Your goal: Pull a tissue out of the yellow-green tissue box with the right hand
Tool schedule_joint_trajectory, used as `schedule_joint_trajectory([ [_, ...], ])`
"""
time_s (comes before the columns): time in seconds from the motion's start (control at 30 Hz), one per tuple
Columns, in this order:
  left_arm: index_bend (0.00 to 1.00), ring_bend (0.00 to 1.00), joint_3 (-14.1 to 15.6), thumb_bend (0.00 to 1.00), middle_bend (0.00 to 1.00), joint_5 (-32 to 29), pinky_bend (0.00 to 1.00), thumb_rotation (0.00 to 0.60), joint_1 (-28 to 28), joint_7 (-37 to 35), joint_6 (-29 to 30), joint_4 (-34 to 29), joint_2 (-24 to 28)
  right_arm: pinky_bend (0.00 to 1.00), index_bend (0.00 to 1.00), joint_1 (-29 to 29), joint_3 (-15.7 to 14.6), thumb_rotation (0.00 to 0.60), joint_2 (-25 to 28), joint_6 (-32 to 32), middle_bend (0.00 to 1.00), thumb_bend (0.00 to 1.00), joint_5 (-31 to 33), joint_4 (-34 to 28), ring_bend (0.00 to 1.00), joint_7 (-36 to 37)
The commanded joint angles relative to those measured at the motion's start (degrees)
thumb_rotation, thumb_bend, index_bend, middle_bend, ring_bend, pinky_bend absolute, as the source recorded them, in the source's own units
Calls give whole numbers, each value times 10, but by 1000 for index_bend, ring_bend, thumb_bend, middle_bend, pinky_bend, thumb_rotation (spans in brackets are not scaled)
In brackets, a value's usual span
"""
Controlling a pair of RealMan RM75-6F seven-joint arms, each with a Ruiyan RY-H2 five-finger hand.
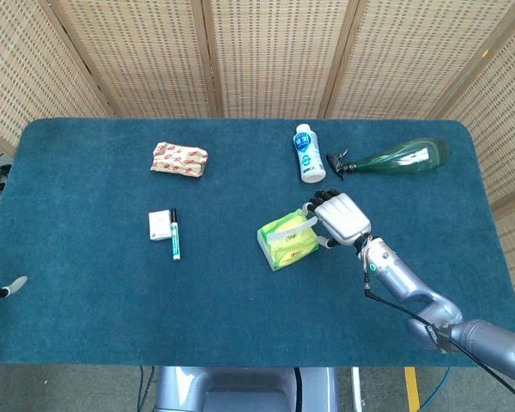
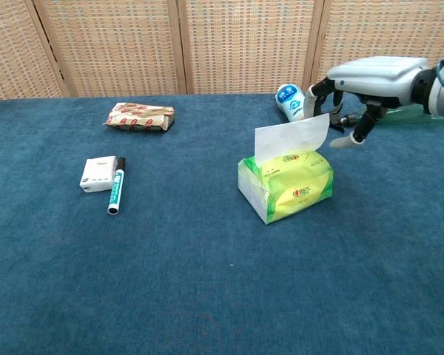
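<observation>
Hovering right hand, fingers apart, beside tissue; left hand's fingertips only in head view, state unclear.

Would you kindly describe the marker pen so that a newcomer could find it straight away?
Start at the blue table and look to its left half, below the red-and-white snack packet. There the marker pen lies right beside a small white box. It is the only slim stick there, white and green with a black cap.

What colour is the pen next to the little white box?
The pen is green with a black cap, clearest in the chest view.
</observation>
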Motion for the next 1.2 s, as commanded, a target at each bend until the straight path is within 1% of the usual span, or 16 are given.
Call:
schedule_joint_trajectory([
  [0.03, 0, 0, -1, 0, 0, -1, 0, 600, -1, -2, -2, 1, 1, 423, 515, 12, -2, 600, -23, 4, 523, 494, 4, 23, 388, 4],
  [0.07, 0, 0, -1, 0, 0, -2, 0, 600, -1, -3, -3, 1, 1, 458, 564, 15, -3, 600, -29, 6, 560, 542, 4, 30, 424, 4],
  [0.13, 0, 0, -1, 0, 0, -2, 0, 600, -2, -5, -5, 1, 1, 498, 627, 19, -3, 600, -39, 15, 608, 629, 0, 41, 470, 6],
  [0.17, 0, 0, -1, 0, 0, -3, 0, 600, -2, -5, -6, 1, 2, 508, 647, 20, -3, 600, -45, 24, 624, 662, -4, 45, 486, 10],
  [0.23, 0, 0, -1, 0, 0, -3, 0, 600, -2, -7, -7, 2, 2, 511, 654, 20, -5, 600, -48, 37, 634, 691, -9, 47, 496, 19],
  [0.3, 0, 0, -1, 0, 0, -3, 0, 600, -2, -8, -7, 3, 2, 511, 657, 19, -5, 600, -46, 45, 640, 709, -13, 42, 501, 29],
  [0.43, 0, 0, -1, 0, 0, -3, 0, 600, -2, -12, -7, 3, 4, 511, 659, 13, -2, 600, -25, 83, 645, 705, -31, 13, 503, 56],
  [0.53, 0, 0, 0, 0, 0, 0, 0, 600, -1, -14, -6, 3, 4, 511, 659, 6, 13, 600, -3, 123, 645, 709, -39, -16, 503, 87],
  [0.63, 0, 0, 1, 0, 0, 3, 0, 600, -1, -15, -4, 1, 6, 511, 659, -4, 45, 600, 17, 173, 645, 709, -30, -44, 503, 129],
  [0.73, 0, 0, 2, 0, 0, 6, 0, 600, 1, -17, 0, -1, 7, 511, 659, -14, 81, 600, 29, 210, 646, 706, -3, -65, 503, 169],
  [0.8, 0, 0, 2, 0, 0, 9, 0, 600, 2, -20, 3, -2, 8, 511, 658, -21, 110, 600, 35, 227, 647, 706, 29, -81, 503, 198],
  [0.93, 0, 0, 4, 0, 0, 15, 0, 600, 5, -27, 9, -3, 11, 511, 659, -39, 161, 600, 51, 233, 648, 720, 109, -130, 503, 264],
  [0.97, 0, 0, 5, 0, 0, 17, 0, 600, 6, -29, 10, -3, 11, 511, 658, -43, 168, 600, 58, 227, 648, 719, 127, -143, 503, 275],
  [1.07, 0, 0, 7, 0, 0, 23, 0, 600, 7, -33, 14, -3, 12, 511, 659, -52, 173, 600, 72, 204, 648, 720, 167, -157, 503, 286],
  [1.2, 0, 0, 11, 0, 0, 34, 0, 600, 9, -36, 20, -3, 13, 511, 659, -49, 159, 600, 74, 133, 648, 723, 232, -139, 503, 288],
])
